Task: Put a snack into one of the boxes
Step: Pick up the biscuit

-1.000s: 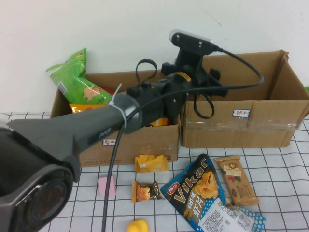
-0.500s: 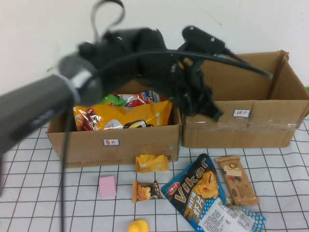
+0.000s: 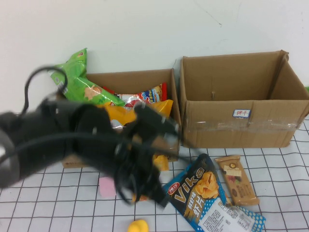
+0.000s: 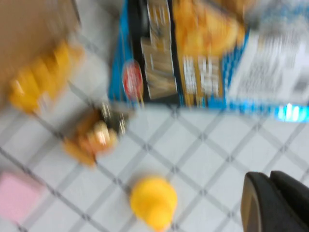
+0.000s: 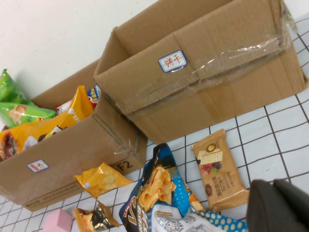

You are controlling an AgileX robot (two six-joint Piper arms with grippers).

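The left gripper (image 3: 140, 186) is a motion-blurred dark mass well above the grid-patterned worktop (image 3: 280, 169), right above the small snack packets, and I honestly can't tell whether its fingers are spread or pressed together. In its wrist view only one dark finger (image 4: 277, 203) pokes in at the corner, with nothing between it and the camera.

The snack (image 4: 94, 137), the little orange-ended packet with the dark middle, lies flat on the worktop between the yellow rubber duck (image 4: 153, 202) and the plain yellow-orange packet (image 4: 41, 79), just beside the blue Vikar chip bag (image 4: 193, 53). A pink block (image 4: 17, 195) sits off to one side.

The right gripper (image 5: 282, 205) hangs above the worktop near the tan bar (image 5: 218, 169), only a dark edge of it showing, so no call on its fingers either.

The taped box (image 3: 241, 125) with the white label stands at the back right, touching the snack-filled box (image 3: 145, 96).
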